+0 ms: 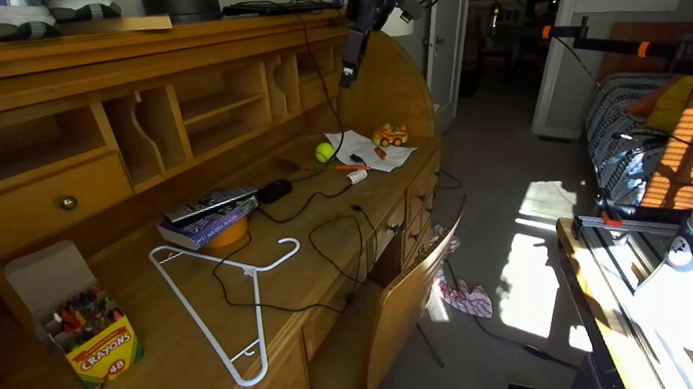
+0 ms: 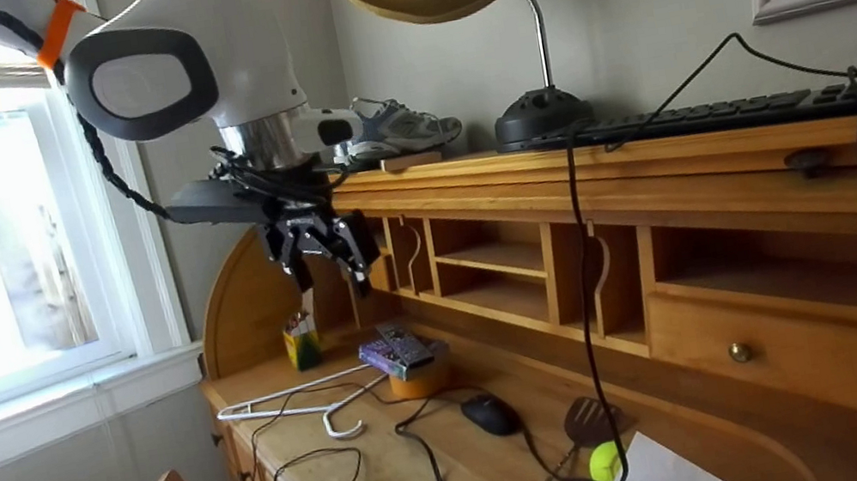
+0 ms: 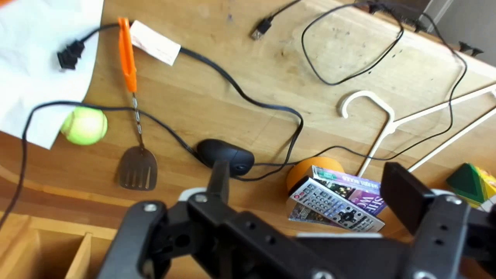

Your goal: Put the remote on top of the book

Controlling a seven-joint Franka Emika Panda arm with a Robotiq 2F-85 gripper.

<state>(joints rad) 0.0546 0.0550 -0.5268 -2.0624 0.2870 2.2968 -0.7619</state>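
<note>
The remote (image 3: 337, 205) is a slim bar with a silver button face and a dark end. It lies diagonally across the top of the purple book (image 3: 366, 201) in the wrist view. Both exterior views also show the remote (image 1: 209, 205) (image 2: 404, 345) on the book (image 1: 212, 229) (image 2: 381, 360). The book rests slightly tilted on an orange round object (image 3: 316, 164). My gripper (image 3: 308, 168) is open and empty, with its fingers wide apart. In both exterior views the gripper (image 1: 348, 76) (image 2: 334, 287) hangs high above the desk, apart from the remote and book.
A black mouse (image 3: 224, 153) and cables lie beside the book. A white hanger (image 1: 257, 298) and crayon box (image 1: 104, 346) are on the desk. A tennis ball (image 3: 84, 126), spatula (image 3: 138, 166) and paper (image 3: 46, 58) lie farther along. Cubbyholes (image 2: 486, 274) line the back.
</note>
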